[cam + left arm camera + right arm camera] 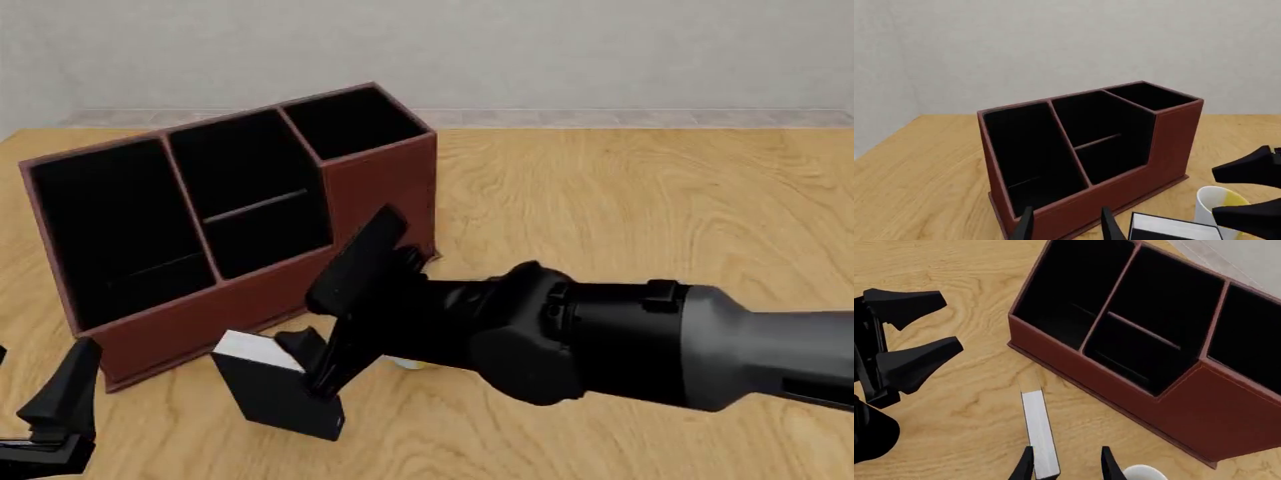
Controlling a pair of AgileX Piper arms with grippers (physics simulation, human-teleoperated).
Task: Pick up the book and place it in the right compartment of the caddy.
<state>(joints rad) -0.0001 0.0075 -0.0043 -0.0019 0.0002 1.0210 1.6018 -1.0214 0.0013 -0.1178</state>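
The book (pixel 274 392) stands upright on the table just in front of the caddy (pixel 387 190), black with a white page edge (pixel 1035 430). My right gripper (pixel 318 348) hovers open right over the book's top, which lies near one fingertip (pixel 1029 466); nothing is gripped. The right compartment (pixel 354 120) is the narrow black end section and holds nothing. Low at the table's near left, my left gripper (pixel 56 405) is open with nothing in it, facing the caddy's front wall (pixel 1121 190). In the left wrist view the book (pixel 1171 227) shows beside the right gripper (pixel 1217 192).
A white mug (pixel 1213 201) with a yellow inside stands close behind the book, by the caddy's right end, mostly hidden under the right arm (pixel 627 335) in the front view. The caddy's two wider sections (pixel 247 190) have thin shelves.
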